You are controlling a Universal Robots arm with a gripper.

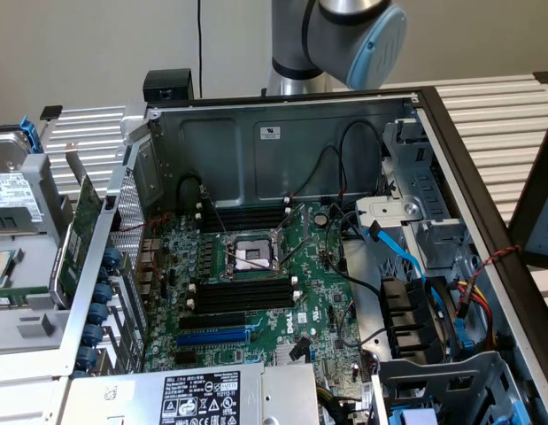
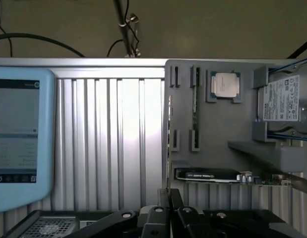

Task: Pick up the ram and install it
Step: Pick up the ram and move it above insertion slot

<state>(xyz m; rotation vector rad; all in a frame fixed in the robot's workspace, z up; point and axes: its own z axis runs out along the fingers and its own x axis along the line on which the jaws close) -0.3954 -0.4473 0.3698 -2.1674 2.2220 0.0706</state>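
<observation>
Ram (image 2: 195,108) stands on its long edge in the grey tray (image 2: 217,144), set between small grey clips; it has not been picked up. Just beside it in the tray a CPU (image 2: 224,85) lies in a square recess, and beyond that is a hard drive (image 2: 282,98). A green card (image 2: 213,175) sits along the tray side closest to the gripper (image 2: 169,198). The gripper is clear of the ram and touches nothing. Its black fingers are drawn narrow, almost meeting, with nothing between them. A tablet (image 2: 19,134) with a pale blue frame rests on the slatted bench (image 2: 108,139), with bare slats between it and the tray.

On the exterior view's left, the tray (image 1: 26,332) sits beside the open case (image 1: 256,150), and the card (image 1: 74,235) stands upright on the side toward the case. The arm (image 1: 344,35) rises behind the case's far wall. Inside the case the board (image 1: 318,266) lies flat, with the socket (image 1: 251,255) between two banks of black slots (image 1: 243,297). A blue slot (image 1: 216,338) lies nearer. A blue cable (image 1: 393,248) runs to the right of the board, and a labelled power supply (image 1: 194,398) fills the near edge.
</observation>
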